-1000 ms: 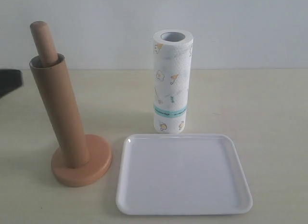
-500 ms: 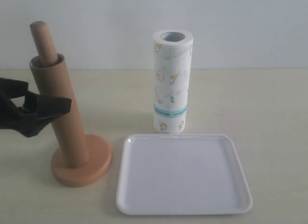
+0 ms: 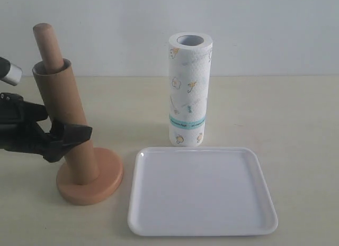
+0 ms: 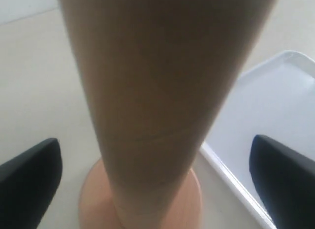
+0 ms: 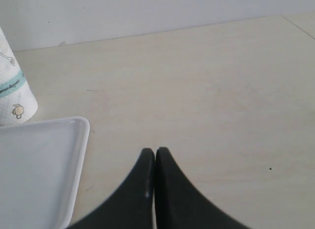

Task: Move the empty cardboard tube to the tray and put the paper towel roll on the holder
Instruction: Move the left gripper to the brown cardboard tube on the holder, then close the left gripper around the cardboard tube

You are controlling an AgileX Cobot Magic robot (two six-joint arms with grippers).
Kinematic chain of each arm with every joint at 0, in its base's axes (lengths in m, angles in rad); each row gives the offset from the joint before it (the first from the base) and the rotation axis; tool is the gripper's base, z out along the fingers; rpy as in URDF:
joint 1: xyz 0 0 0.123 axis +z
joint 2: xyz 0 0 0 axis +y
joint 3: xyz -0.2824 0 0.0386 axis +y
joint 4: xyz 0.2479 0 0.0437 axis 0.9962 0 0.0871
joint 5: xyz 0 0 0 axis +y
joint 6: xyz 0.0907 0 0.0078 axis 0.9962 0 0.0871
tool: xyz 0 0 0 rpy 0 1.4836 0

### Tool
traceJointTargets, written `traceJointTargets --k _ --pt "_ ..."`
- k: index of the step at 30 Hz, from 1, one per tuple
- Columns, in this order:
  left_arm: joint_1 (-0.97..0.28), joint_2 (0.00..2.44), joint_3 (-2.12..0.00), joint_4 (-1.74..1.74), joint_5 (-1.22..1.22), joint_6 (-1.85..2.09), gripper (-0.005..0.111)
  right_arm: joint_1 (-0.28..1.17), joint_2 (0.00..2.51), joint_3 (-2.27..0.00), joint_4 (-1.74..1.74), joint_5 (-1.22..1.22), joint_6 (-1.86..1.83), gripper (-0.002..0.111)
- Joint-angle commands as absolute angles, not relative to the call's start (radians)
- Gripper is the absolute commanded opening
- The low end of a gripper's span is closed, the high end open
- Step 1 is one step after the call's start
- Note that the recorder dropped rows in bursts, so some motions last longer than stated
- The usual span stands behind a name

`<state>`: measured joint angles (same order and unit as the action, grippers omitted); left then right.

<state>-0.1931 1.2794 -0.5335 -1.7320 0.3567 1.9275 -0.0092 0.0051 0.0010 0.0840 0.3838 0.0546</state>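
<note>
The brown cardboard tube (image 3: 63, 119) leans over the post (image 3: 46, 45) of the wooden holder, whose disc base (image 3: 108, 177) sits left of the white tray (image 3: 201, 190). My left gripper (image 3: 66, 125) is open and straddles the tube at mid height. In the left wrist view the tube (image 4: 162, 91) fills the middle, with both fingers (image 4: 29, 182) well apart from it. The paper towel roll (image 3: 189, 92) stands upright behind the tray. My right gripper (image 5: 155, 152) is shut on nothing above the table, near the tray's corner (image 5: 74, 135).
A pale wall runs behind the beige tabletop. The right wrist view catches the bottom of the paper towel roll (image 5: 12, 91) beside the tray. The right gripper does not show in the exterior view.
My left gripper has come in from the left edge and now has its open fingers on either side of the cardboard tube. Tube, roll and tray have not moved.
</note>
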Motion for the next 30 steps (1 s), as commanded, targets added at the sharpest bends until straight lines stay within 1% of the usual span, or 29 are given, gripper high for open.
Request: traceJointTargets --k 1,13,14,19,22,24,30 --pt "-0.198 1.304 -0.537 -1.744 0.366 1.953 0.096 -0.014 0.000 0.000 0.080 0.378 0.053 0.000" --pt "-0.196 1.314 -0.564 -1.744 0.414 1.982 0.095 -0.014 0.000 0.000 0.080 0.378 0.053 0.000" --pt "-0.196 1.314 -0.564 -1.744 0.400 1.982 0.093 -0.014 0.000 0.000 0.080 0.378 0.053 0.000" --pt "-0.196 1.314 -0.564 -1.744 0.374 1.991 0.072 -0.014 0.000 0.000 0.080 0.380 0.053 0.000" --pt "-0.196 1.314 -0.564 -1.744 0.374 1.991 0.066 -0.014 0.000 0.000 0.080 0.380 0.053 0.000" --pt "-0.196 1.314 -0.564 -1.744 0.380 2.008 0.064 -0.014 0.000 0.000 0.080 0.380 0.053 0.000" --pt "-0.196 1.314 -0.564 -1.744 0.416 2.030 0.064 -0.014 0.000 0.000 0.080 0.380 0.053 0.000"
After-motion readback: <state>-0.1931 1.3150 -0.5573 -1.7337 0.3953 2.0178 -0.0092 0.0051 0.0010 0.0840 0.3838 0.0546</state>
